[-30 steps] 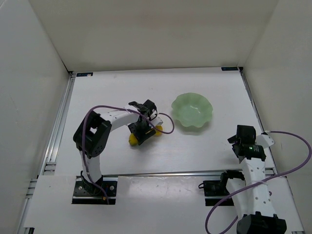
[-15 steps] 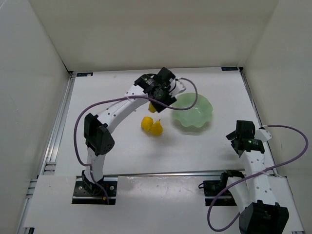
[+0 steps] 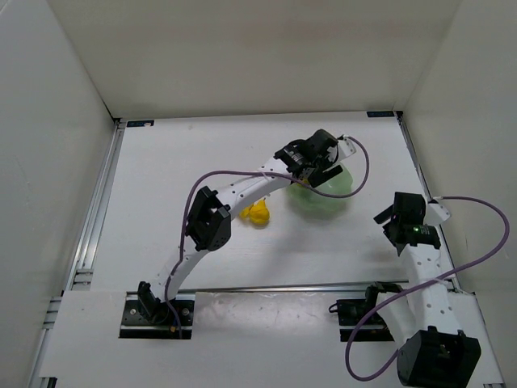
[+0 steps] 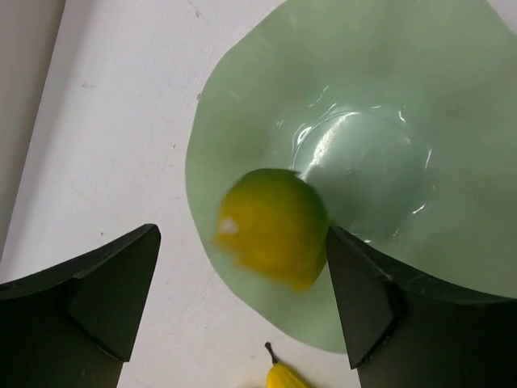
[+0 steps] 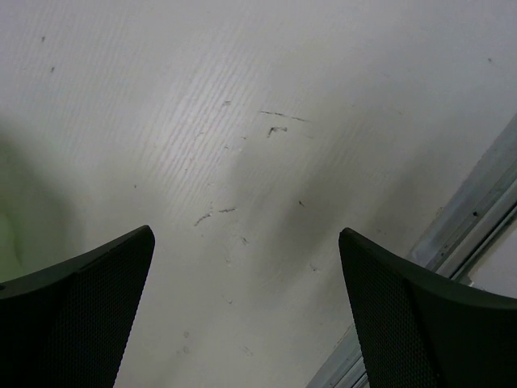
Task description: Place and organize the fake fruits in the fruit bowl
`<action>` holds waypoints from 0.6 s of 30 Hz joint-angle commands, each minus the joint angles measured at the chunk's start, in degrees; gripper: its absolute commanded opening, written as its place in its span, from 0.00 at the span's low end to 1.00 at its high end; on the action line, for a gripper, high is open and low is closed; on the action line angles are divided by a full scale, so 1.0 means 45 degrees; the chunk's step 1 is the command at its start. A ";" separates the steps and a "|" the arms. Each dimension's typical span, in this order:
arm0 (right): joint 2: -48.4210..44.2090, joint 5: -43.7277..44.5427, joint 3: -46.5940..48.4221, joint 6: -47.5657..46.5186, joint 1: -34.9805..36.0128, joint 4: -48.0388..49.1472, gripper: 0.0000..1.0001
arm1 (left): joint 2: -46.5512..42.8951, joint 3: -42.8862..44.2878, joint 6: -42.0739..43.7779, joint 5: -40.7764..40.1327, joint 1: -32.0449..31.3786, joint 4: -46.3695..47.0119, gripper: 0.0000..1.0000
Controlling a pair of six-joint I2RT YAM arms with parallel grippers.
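Left gripper (image 4: 242,234) hanging open-jawed above the fruit bowl (image 3: 333,198), one yellow fruit (image 4: 271,226) inside.

The left gripper's jaws are standing wide apart and pinching nothing. Between them the yellow fruit is showing blurred against the bowl's sloping wall, at about 8 o'clock from the bowl's middle and close to one jaw, though whether they are touching cannot be told. Two other fruits (image 3: 257,215) are lying together on the table (image 3: 178,170), near the bowl at its 8 o'clock. The right gripper (image 5: 246,233) is hovering over the table at the bowl's 4 o'clock, its jaws also spread and gripping nothing, with a metal rail (image 5: 477,210) running past at its own 4 o'clock.
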 commanded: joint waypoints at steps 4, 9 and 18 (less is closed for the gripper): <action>-0.0341 -0.1988 0.0553 -0.2889 0.0853 0.2043 0.99 | -0.1042 0.0863 -0.0365 -0.1133 0.0014 0.1247 1.00; -0.0479 -0.2732 0.0553 -0.5433 0.4185 0.3296 0.99 | -0.2911 0.0202 -0.0971 -0.2348 0.0014 0.1247 1.00; 0.3402 -0.4161 0.2870 -0.7740 0.9895 0.5093 0.99 | -0.7403 -0.5030 -0.2243 -0.2858 0.3506 0.1247 1.00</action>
